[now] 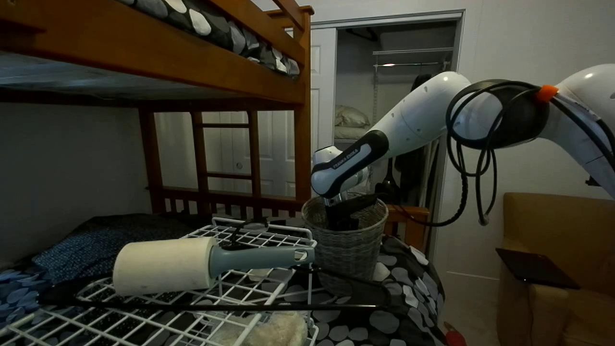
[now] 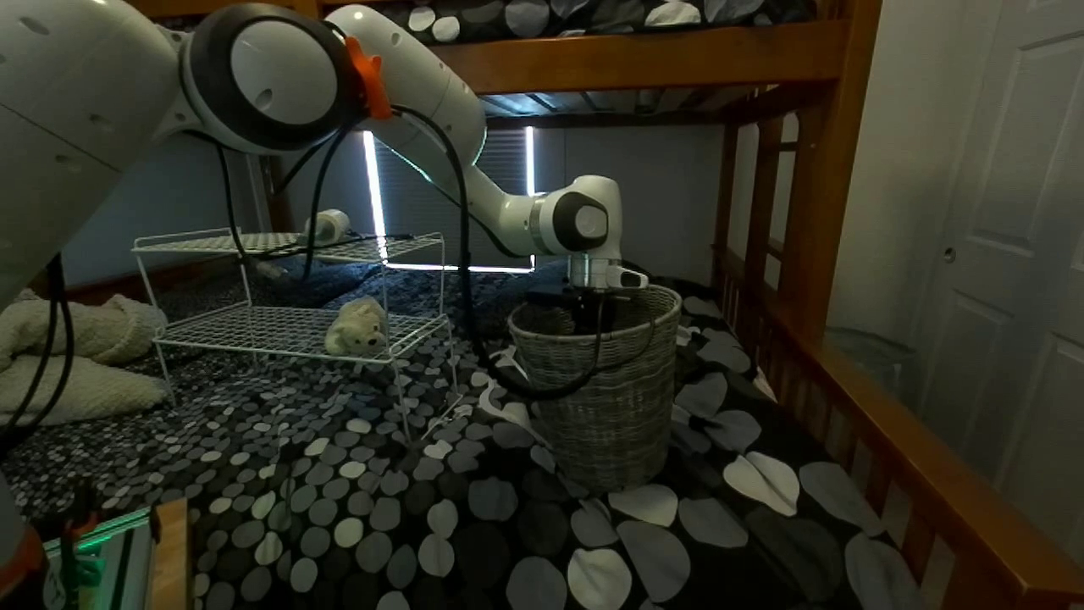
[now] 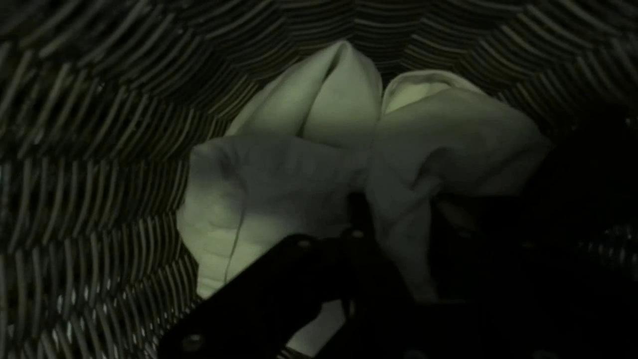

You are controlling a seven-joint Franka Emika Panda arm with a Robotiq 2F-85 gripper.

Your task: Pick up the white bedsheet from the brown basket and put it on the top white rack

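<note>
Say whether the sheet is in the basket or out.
In: the wrist view shows the sheet bunched up inside the basket.

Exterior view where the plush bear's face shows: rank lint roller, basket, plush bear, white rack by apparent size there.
Largest: white rack, by overall outline, since it's open wire
Next: basket
Then: plush bear
Smallest: lint roller, going by the part that shows clearly

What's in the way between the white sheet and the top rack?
The basket: the sheet is down inside, so it likely must go up over the side. On the top rack lie a roller and what looks like a black hanger.
</note>
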